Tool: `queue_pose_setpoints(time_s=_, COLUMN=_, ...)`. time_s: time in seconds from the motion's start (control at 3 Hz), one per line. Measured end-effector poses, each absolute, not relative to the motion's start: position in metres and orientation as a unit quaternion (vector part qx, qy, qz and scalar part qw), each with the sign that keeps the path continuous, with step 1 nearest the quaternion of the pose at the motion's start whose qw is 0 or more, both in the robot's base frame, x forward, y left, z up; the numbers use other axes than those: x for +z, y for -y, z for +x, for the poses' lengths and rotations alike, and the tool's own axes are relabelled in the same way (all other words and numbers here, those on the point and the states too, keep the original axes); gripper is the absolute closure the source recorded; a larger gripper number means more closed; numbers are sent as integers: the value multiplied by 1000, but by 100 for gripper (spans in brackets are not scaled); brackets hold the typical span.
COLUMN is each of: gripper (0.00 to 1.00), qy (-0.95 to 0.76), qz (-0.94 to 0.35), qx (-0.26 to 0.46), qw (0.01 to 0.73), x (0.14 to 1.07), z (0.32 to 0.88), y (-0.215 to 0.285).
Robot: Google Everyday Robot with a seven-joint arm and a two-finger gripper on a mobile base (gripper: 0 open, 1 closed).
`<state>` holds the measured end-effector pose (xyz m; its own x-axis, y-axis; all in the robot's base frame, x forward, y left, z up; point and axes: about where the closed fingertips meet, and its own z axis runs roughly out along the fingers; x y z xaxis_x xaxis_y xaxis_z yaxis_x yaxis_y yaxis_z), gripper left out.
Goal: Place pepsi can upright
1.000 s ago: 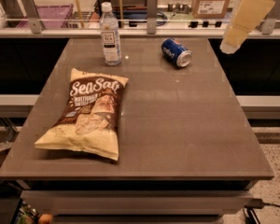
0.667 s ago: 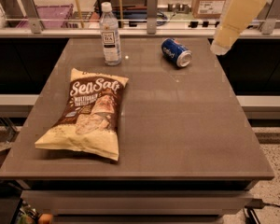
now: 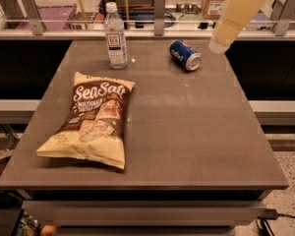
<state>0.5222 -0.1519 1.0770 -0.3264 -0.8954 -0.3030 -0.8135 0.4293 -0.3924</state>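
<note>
The pepsi can [image 3: 185,55] is blue with a white-red logo and silver ends. It lies on its side at the back of the grey table [image 3: 187,132], right of centre, with one silver end facing front right. My cream-coloured arm reaches down from the top right, and my gripper [image 3: 219,45] at its lower tip hangs above the table's back right part, just right of the can and apart from it.
A clear plastic bottle [image 3: 115,36] with a white label stands upright at the back left. A Sea Salt chip bag [image 3: 91,119] lies flat on the left half. A rail with metal posts [image 3: 160,6] runs behind the table.
My arm has moved left, from beyond the table's right edge toward the can. The can, bottle and bag have not moved.
</note>
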Motion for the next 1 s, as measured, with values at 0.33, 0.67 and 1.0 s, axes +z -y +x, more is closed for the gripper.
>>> queue_pose_setpoints(time_s=0.33, gripper=0, qy=-832, qz=-492, qx=-60, qw=249, x=1072, z=533, y=159)
queue_pose_setpoints(time_s=0.67, gripper=0, qy=-855, qz=-451, qx=-36, qw=254, x=1062, z=550, y=174)
queue_pose_setpoints(time_s=1.0, gripper=0, qy=-876, qz=-410, qx=-26, qw=253, x=1053, z=572, y=192)
